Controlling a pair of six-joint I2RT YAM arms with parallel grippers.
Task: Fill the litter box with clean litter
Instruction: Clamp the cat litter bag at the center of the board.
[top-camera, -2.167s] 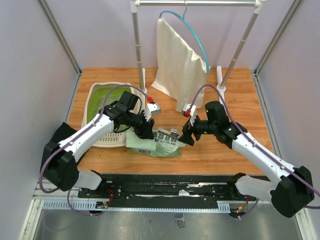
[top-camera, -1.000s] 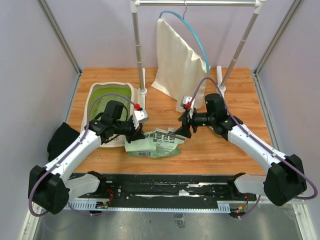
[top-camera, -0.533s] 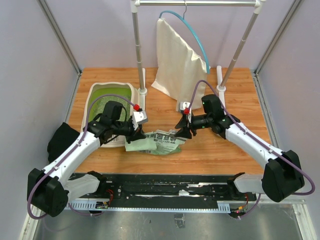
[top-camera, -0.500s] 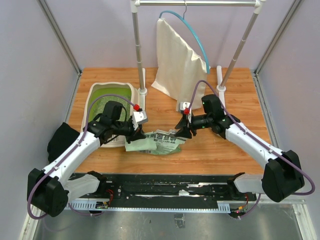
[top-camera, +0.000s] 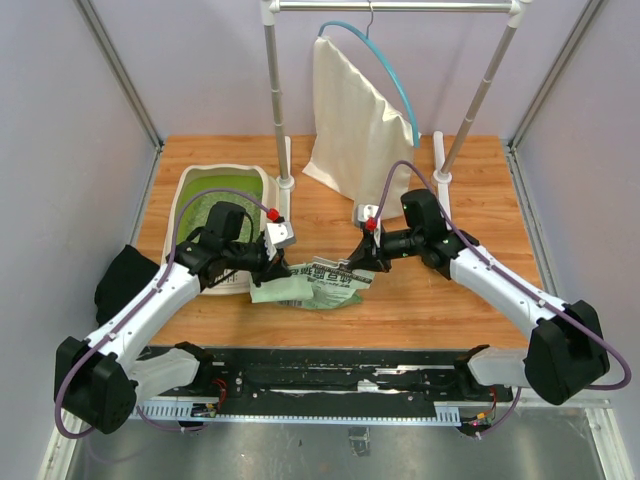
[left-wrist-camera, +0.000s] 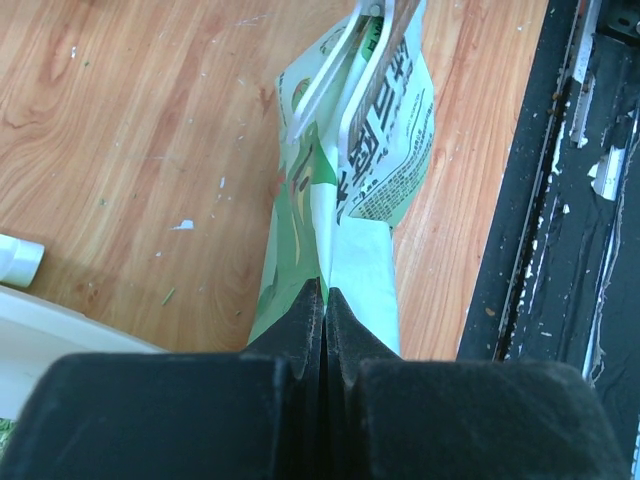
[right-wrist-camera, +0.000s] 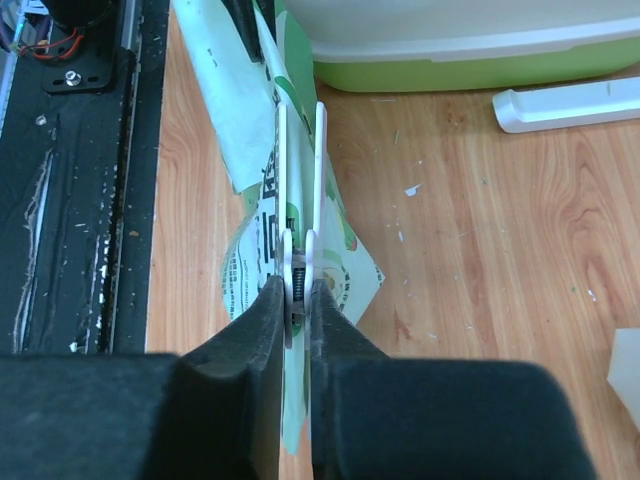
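Item: bag (left-wrist-camera: 385, 150), soft, slick film, likely light; grip at edges. State: left hand (left-wrist-camera: 323, 295) clenched on one end; right hand (right-wrist-camera: 298, 288) pinching clip (right-wrist-camera: 300, 170).

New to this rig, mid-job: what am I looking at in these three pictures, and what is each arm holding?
Two robot arms stand at the table's near edge. The wide picture looks from above; the other two come from a camera on each wrist. On the table lie the litter box and a green bag. The left end effector is shut on one end of the bag; the right end effector pinches a white clip on the other end. A cloth hangs from a rack behind.
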